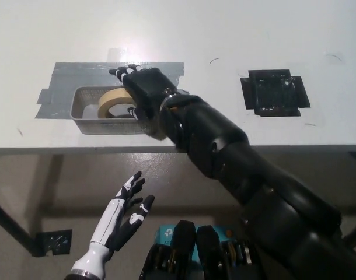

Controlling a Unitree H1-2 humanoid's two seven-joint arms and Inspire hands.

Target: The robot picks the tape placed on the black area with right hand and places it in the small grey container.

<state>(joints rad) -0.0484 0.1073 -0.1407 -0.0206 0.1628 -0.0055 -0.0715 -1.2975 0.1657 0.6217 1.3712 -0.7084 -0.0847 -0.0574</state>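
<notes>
Tape in tray, right robot hand on it.
Right robot hand (144,92) w/ fingers opening around tape (115,102) inside tray (82,119) on surface (224,35); left robot hand (121,214) open, below edge.

No text, label or number can be read anywhere but on the blue item. The blue item (164,234) at the bottom middle bears a small 'tp' logo.

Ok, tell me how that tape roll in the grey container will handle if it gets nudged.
The tape roll looks like a rigid ring, so it should keep its shape. It leans on the small grey container wall, so it may drop flat. Being round, it could roll if stood on edge. The right hand is beside it.
</notes>
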